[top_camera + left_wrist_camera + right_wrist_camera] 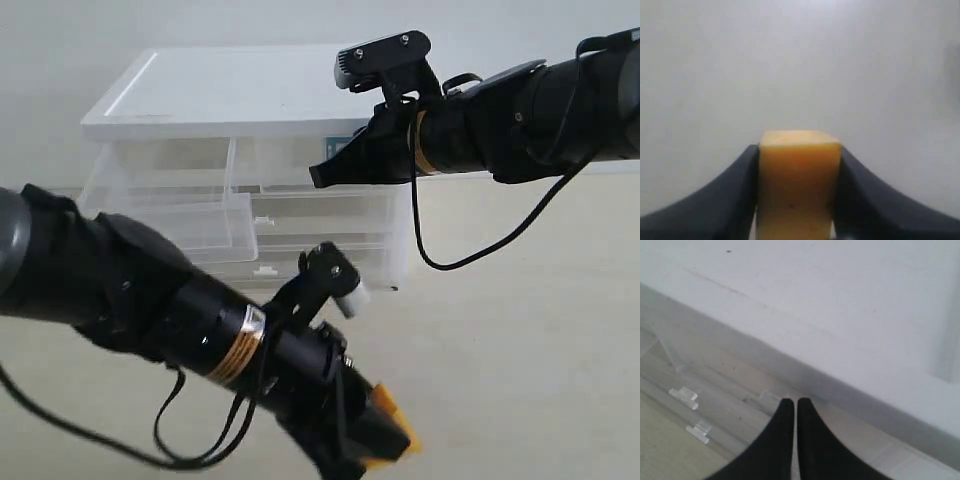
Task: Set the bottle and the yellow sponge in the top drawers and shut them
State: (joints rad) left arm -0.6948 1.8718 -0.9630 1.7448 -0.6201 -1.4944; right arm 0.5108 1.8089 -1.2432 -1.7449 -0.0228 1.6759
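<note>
Exterior view: the left claw is low and near, clamped on the yellow sponge, well apart from the pulled-out left top drawer. The risk is that lifting it across clips that drawer's front lip. Left wrist view: the sponge sits squeezed between both fingers, and soft foam like that may twist out. Right wrist view: the right claw is pinched together and empty at the front of the right top drawer, where it could skid off the slick plastic. The bottle I cannot pick out.
</note>
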